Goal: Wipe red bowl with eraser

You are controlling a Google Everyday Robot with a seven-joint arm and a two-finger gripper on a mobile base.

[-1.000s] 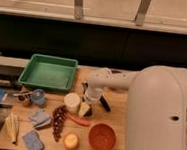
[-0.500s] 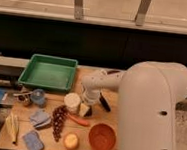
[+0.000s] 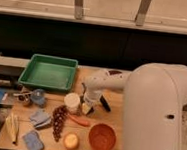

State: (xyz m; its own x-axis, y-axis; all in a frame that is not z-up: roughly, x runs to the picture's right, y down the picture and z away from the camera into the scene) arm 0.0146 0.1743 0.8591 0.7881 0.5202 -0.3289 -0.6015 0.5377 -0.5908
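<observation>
Over the middle of the pale wooden table (image 3: 86,135), the robot's white gripper (image 3: 88,103) hangs low at 3 o'clock of a round white cup (image 3: 72,101); whether it is open or closed cannot be told. The round orange-red bowl (image 3: 102,137) sits at the gripper's 5 o'clock, apart from it.

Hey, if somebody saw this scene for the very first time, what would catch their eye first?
The bulky white robot arm fills the right foreground, bending left so that its gripper sits low over the middle of the wooden table, beside a white cup. Next come the bright green plastic tray at the back left and the round orange-red bowl at the front edge, just left of the arm.
</observation>
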